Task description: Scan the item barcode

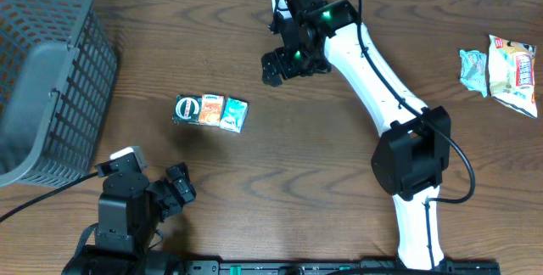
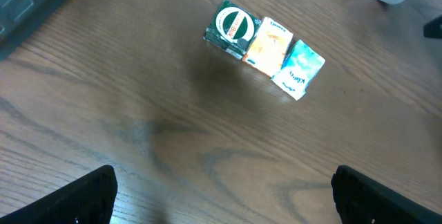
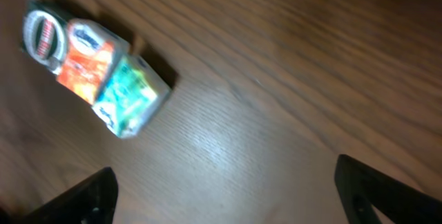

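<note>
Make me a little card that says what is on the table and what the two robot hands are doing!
item: pack in green, orange and blue, lying on the table
left gripper: open, empty, apart from the pack
right gripper: open, empty, apart from the pack
basket: grey, at the left edge
snack bags: at the right edge

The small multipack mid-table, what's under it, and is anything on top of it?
The multipack lies directly on the wooden table, and nothing rests on top of it. Its underside is pressed against the wood, so any barcode printed there cannot be seen.
</note>
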You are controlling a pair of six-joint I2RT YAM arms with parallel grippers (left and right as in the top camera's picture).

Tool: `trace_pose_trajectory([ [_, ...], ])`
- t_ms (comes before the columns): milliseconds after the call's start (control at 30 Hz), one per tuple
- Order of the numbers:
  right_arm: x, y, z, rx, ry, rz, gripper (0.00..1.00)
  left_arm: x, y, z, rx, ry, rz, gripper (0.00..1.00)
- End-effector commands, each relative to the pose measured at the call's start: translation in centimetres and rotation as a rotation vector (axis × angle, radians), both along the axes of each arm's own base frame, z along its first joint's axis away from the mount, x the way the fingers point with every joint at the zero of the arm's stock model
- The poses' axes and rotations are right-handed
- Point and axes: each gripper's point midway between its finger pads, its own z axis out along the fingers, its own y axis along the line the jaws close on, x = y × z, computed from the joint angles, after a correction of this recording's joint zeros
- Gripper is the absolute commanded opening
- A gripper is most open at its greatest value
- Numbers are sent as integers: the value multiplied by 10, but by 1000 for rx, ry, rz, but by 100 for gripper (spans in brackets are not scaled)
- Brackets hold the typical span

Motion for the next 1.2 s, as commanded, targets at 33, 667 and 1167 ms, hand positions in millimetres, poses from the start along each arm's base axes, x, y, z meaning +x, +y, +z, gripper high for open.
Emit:
trace_pose_trajectory([
  [33,-16,33,-22,40,60,39,84,0,1,1,2,-5,3,97],
  [667,-32,90,-78,-74,89,-318,47,0,1,1,2,-5,2,98],
  [1167,-55,87,-117,-185,145,-302,45,0,1,1,2,-5,2,98],
])
